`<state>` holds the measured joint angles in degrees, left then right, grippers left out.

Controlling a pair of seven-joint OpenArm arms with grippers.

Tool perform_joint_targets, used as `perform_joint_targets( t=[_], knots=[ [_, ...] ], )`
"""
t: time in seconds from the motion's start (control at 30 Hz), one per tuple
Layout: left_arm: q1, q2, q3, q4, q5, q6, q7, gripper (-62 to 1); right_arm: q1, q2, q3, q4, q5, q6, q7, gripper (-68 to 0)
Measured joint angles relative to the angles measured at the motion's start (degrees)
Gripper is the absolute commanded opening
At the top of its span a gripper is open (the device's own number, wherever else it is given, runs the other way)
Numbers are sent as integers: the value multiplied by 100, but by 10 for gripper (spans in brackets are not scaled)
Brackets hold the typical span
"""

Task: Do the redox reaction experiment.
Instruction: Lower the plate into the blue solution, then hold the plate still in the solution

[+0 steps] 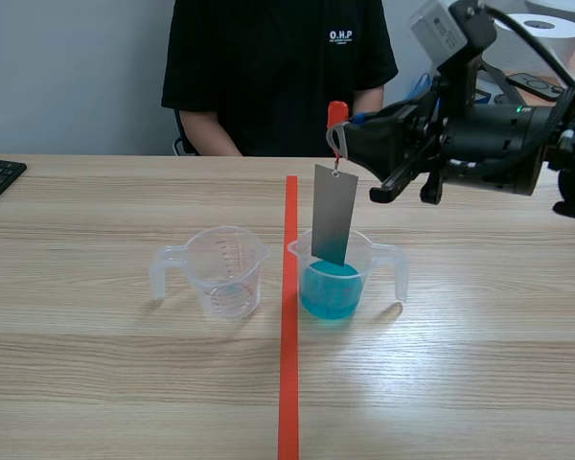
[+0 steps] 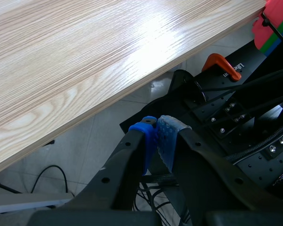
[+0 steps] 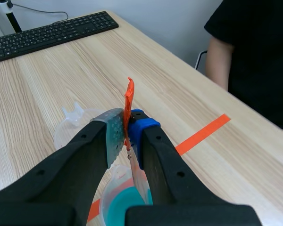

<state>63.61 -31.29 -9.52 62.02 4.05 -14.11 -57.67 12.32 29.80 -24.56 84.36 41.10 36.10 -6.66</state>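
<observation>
We see a table [image 1: 96,383] of pale wood grain, smooth, with a soft sheen where the light falls. The metal strip [image 1: 333,216] is grey, flat and matt, and its clip [image 1: 337,115] looks like orange-red plastic. The left cup [image 1: 228,273] and the right cup [image 1: 369,257] are clear, glossy plastic. The blue liquid [image 1: 328,292] shines. The tape line [image 1: 288,364] is matt. The right gripper [image 3: 127,136] is matt black plastic, its pads [image 3: 114,129] soft and dotted. The person's shirt [image 1: 268,67] is black cloth.

Strip [image 1: 333,216], perhaps tip-deep, in right beaker [image 1: 367,253]; other beaker [image 1: 226,274] left of tape line [image 1: 288,364].
</observation>
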Motion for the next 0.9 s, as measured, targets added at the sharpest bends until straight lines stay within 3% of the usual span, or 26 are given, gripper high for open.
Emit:
perform_joint_targets(
  t=[0.27, 0.9],
  knots=[
    [0, -2, 0, -4, 0, 0, 0, -569, 20, -297, -214, -815, -160, 173, 264, -660],
    [-15, 0, 0, -4, 0, 0, 0, -569, 35, -295, -214, -850, -278, 278, 341, -660]
  ],
)
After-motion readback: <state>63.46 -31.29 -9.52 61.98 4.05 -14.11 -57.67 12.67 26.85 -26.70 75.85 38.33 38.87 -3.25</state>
